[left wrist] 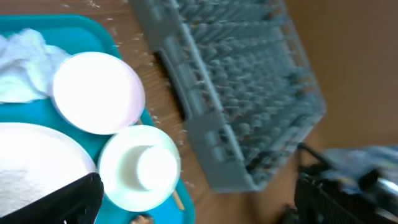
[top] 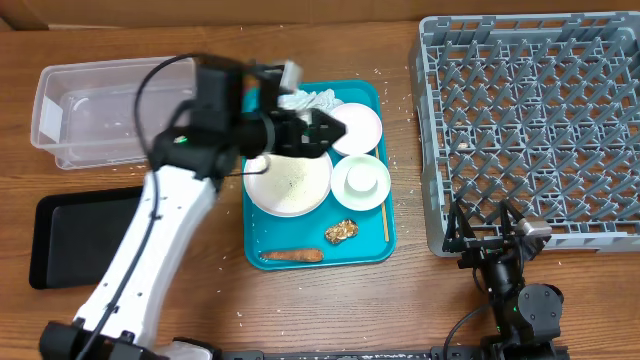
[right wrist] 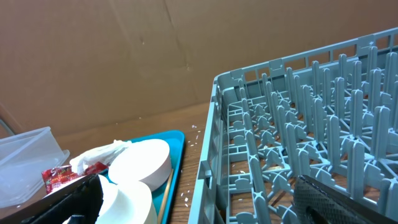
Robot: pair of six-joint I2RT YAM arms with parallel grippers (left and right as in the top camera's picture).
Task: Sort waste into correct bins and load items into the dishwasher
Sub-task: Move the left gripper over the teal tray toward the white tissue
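Observation:
On the teal tray (top: pixel 385 95) lie a large white plate (top: pixel 288 185) sprinkled with rice, a bowl (top: pixel 359 127), a second bowl holding a small cup (top: pixel 360 180), a crumpled napkin (top: pixel 312 99), a brown lump (top: pixel 341 231), a sausage-like stick (top: pixel 291 255) and a thin wooden stick (top: pixel 384 222). My left gripper (top: pixel 335 130) hovers open over the tray between napkin and bowl, holding nothing. In the left wrist view the bowl (left wrist: pixel 96 92) and cup bowl (left wrist: pixel 140 167) lie ahead of the gripper (left wrist: pixel 199 211). My right gripper (top: pixel 488 225) rests open at the grey rack's (top: pixel 530 130) front edge. A red wrapper (right wrist: pixel 59 177) shows beside the napkin (right wrist: pixel 99 152).
A clear plastic tub (top: pixel 100 115) stands at the back left and a black tray (top: pixel 80 235) lies in front of it. Loose white grains dot the wood between tray and rack (right wrist: pixel 298 124). A cardboard wall closes the back of the table.

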